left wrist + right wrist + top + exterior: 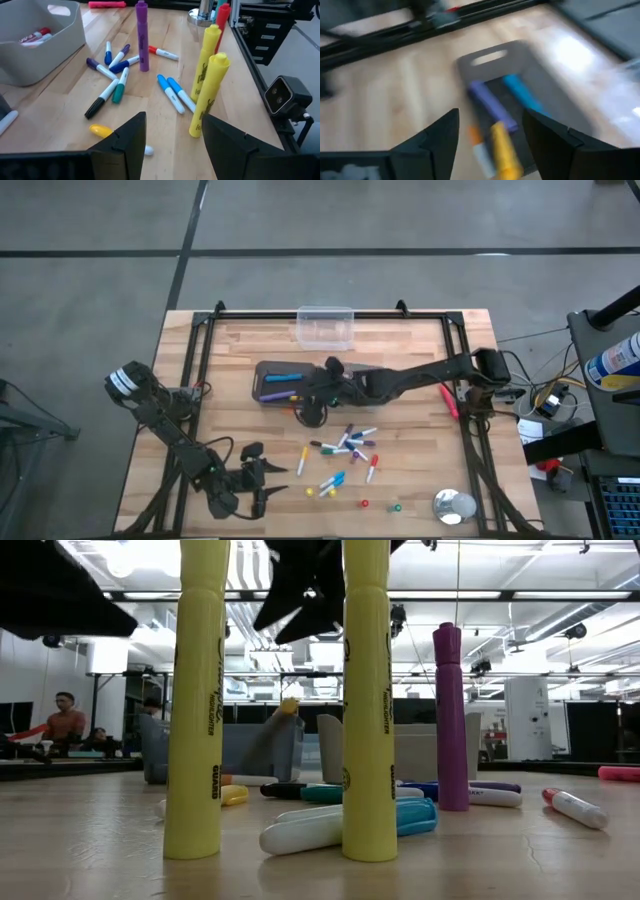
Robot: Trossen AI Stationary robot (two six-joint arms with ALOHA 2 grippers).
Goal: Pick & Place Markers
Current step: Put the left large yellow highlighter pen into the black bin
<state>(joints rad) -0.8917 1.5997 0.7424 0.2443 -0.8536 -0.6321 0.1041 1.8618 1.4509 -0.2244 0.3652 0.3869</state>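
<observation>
I see the wooden table (420, 470) with a dark bin (285, 383) near its middle, my landmark. Beyond the bin sits a clear plastic box (324, 327). My right gripper (490, 145) hangs over the bin, fingers spread and holding nothing; under it the bin holds purple, blue and yellow markers (492, 107). My left gripper (172, 140) waits well off from the bin toward the front left corner, fingers spread too. Between the bin and the front edge lies a scatter of loose markers (345, 445): white barrels with blue, teal, red and black caps, plus two yellow highlighters (210, 90) and a purple one (142, 35) standing upright. The highlighters' print is too small to read. A shiny metal post on a round base sits at the front right corner.
</observation>
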